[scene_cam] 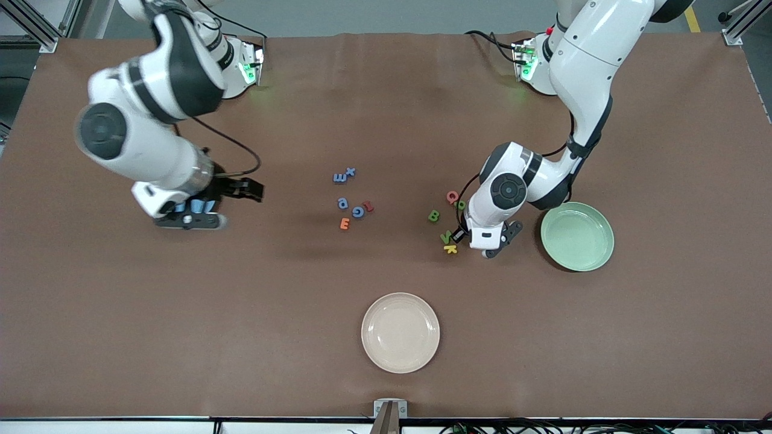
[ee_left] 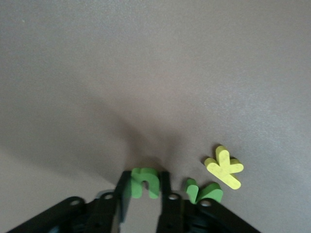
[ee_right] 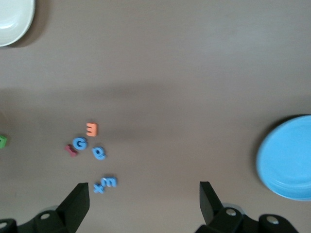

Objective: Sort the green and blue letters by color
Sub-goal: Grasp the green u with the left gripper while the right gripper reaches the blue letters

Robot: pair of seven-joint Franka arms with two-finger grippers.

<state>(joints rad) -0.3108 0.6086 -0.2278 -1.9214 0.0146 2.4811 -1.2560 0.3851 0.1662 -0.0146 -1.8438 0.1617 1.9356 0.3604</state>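
Left gripper [ee_left: 144, 194] pinches a small green foam letter [ee_left: 144, 182]; lift straight, clearing the yellow K [ee_left: 224, 167] at its three o'clock. Right gripper [ee_right: 144, 201] moves, fingers spread.

A green plate [scene_cam: 577, 236] sits toward the left arm's end of the brown counter [scene_cam: 663, 313]. A cream plate [scene_cam: 400, 332] lies nearest the front camera. A yellow K [scene_cam: 450, 249], pink letter [scene_cam: 452, 196], orange E [scene_cam: 344, 223] and red letter [scene_cam: 368, 207] lie flat. A blue plate [ee_right: 286, 158] shows in the right wrist view.
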